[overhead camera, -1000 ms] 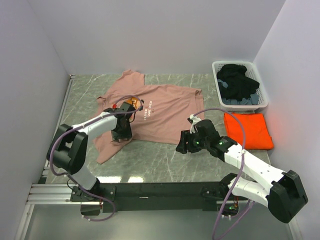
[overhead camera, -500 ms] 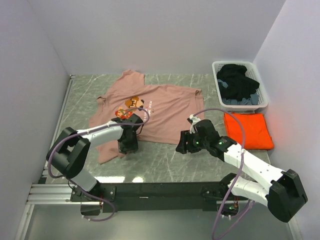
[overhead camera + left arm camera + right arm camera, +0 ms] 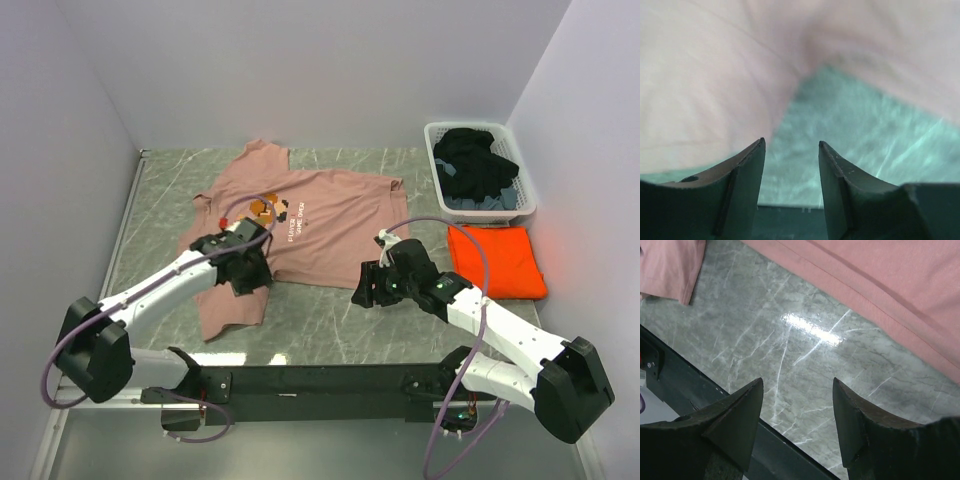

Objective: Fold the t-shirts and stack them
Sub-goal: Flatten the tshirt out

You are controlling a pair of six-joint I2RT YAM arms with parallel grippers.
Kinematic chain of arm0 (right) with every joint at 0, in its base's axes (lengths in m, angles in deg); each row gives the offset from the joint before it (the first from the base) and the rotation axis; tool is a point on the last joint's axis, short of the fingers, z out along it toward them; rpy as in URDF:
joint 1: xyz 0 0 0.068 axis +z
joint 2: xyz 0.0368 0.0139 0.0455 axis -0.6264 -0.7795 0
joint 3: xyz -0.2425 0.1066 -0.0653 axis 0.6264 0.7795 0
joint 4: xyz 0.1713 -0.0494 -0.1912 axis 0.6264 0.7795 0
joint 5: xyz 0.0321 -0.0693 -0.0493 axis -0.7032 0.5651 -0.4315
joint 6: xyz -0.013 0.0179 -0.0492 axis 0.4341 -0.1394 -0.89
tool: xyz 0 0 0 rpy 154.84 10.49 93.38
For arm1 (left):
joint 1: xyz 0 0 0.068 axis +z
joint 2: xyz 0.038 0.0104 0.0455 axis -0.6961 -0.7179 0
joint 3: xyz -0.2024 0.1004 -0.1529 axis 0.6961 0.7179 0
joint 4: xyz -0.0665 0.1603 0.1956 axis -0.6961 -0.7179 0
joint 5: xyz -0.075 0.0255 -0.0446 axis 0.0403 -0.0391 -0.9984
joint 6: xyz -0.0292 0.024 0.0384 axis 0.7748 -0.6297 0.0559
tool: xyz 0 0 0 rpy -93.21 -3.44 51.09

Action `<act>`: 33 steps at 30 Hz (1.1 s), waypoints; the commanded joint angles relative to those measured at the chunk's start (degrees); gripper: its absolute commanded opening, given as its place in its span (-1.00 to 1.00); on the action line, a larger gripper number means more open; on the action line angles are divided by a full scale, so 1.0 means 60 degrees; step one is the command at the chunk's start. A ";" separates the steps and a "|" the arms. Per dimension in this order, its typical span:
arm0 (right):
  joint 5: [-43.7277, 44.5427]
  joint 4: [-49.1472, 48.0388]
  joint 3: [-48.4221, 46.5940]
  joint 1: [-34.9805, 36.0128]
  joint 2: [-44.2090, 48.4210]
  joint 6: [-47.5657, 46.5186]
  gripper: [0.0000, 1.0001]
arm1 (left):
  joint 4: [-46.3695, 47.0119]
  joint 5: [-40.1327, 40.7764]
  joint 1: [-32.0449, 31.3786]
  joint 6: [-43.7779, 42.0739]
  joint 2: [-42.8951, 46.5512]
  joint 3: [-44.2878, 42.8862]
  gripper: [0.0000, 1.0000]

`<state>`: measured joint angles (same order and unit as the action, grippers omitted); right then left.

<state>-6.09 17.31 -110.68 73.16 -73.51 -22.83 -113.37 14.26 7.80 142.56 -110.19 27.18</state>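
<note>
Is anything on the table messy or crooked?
Yes. The pink tee lies slanted, unfolded and wrinkled, with one part trailing toward the near edge, close to the left gripper. The orange tee on the right looks fine: it is neatly folded flat.

Top view: bright, even overhead light, shadows soft and faint. Orange tee [image 3: 497, 260] throws a red cast on the right wall [image 3: 590, 200]. Right wrist: sharp focus, one white glare streak on the marble table [image 3: 812, 330]. Left wrist: pink tee [image 3: 705, 90] too close and blurred, table tinted green there, left gripper [image 3: 791, 142] fairly crisp but dark.
</note>
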 commanded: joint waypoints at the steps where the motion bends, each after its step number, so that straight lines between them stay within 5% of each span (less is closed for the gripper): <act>1: 0.0164 -0.0099 -0.0104 0.0043 0.0048 -0.0002 0.29 | -0.0231 0.0698 0.0909 -0.0181 0.0236 -0.0101 0.04; 12: 0.0398 -0.0099 0.0042 0.0028 0.0151 -0.0016 0.29 | 0.1045 -0.0209 0.1453 -0.0198 -0.0541 0.1437 -0.10; 21: 0.0428 -0.0201 0.0042 0.0043 0.0019 0.0027 0.28 | 0.1586 -0.1336 0.0035 0.0812 -0.0276 0.2434 -0.11; 27: 0.0413 -0.0128 -0.0060 0.0029 -0.0025 -0.0002 0.28 | 0.1560 -0.1455 -0.0700 0.1120 -0.0790 0.1879 -0.10; 33: 0.0895 0.0077 -0.0133 0.0014 0.0049 -0.0148 0.28 | 0.0505 -0.0183 -0.0686 0.1530 0.0190 0.0927 0.03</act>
<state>-3.40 17.40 -110.68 73.16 -73.72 -22.96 -107.32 8.67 3.69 149.05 -113.07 36.89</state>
